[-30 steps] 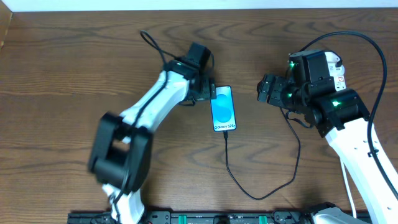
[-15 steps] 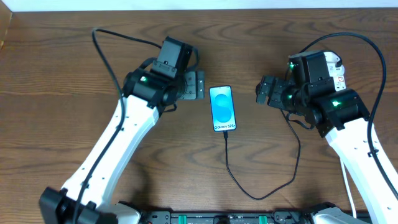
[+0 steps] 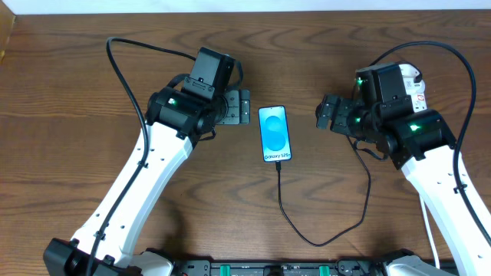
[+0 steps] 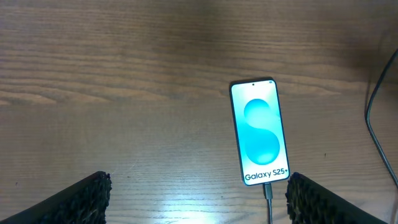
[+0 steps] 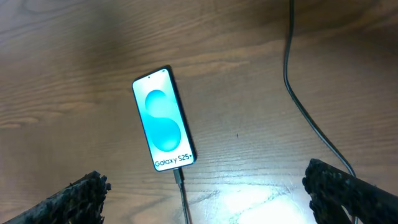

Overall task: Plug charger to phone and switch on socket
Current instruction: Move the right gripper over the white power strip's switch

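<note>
The phone point(image 3: 275, 134) lies flat mid-table, its cyan screen lit and facing up. The charger point(image 3: 314, 240) is a thin black cable; its plug tip point(image 4: 268, 190) sits in the phone's bottom edge, and the cable loops toward the front and back up under my right arm. A white piece with red marks, the socket point(image 3: 416, 83), shows only partly behind my right wrist. Left of the phone and apart from it, my left gripper point(image 3: 245, 107) is open and empty. My right gripper point(image 3: 321, 113) hangs open and empty to the phone's right.
Brown wooden table point(image 3: 92, 92). A black rail point(image 3: 268, 268) runs along the front edge. The left arm's own black cable point(image 3: 123, 69) arcs over the table's left part. In the right wrist view a black cable point(image 5: 311, 121) crosses the wood right of the phone point(image 5: 163, 118).
My left arm has swung back to the left, carrying its gripper from the phone's left edge to a short gap away. The right arm and the phone have stayed put.
</note>
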Available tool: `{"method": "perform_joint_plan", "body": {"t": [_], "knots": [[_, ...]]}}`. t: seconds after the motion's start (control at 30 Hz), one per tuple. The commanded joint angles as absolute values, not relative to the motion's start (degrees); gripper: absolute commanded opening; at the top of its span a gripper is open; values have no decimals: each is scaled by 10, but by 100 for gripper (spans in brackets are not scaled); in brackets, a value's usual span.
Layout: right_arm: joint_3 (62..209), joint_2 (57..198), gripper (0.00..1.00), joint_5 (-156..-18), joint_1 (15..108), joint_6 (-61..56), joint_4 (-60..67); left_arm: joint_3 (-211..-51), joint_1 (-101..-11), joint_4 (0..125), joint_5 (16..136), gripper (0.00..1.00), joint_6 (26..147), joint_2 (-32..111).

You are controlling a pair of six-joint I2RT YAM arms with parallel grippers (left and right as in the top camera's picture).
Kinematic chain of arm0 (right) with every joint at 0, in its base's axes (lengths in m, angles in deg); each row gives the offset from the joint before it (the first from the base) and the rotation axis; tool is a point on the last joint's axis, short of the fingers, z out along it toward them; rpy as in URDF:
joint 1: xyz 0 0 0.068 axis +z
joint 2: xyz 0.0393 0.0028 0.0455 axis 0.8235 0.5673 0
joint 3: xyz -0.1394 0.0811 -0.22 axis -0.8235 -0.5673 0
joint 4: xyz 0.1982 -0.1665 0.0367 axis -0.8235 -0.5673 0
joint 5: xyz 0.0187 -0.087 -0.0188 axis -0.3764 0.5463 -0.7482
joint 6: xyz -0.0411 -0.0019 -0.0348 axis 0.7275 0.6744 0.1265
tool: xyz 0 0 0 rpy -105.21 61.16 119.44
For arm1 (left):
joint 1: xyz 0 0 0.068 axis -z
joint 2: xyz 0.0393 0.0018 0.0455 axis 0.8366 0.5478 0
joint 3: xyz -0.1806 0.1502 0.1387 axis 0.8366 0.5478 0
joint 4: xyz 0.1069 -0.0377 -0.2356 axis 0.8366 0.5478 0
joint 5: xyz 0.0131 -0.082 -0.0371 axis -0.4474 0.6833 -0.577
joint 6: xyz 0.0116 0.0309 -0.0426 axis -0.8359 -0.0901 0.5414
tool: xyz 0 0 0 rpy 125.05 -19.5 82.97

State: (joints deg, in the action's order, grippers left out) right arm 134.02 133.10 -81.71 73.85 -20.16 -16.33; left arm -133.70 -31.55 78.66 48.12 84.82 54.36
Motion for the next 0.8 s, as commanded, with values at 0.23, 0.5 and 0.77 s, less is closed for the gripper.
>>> {"method": "perform_joint_plan", "body": {"t": [0.23,0.5,0.77], "knots": [[1389,1327,99,-968,620,-66,-205,-1338,-317,788,474,90,841,540],[1551,1391,99,-1002,447,78,-370,-1338,-317,788,474,90,841,540],[1743,1549,99,-1002,364,169,-477,-1338,-317,788,474,90,841,540]]}}
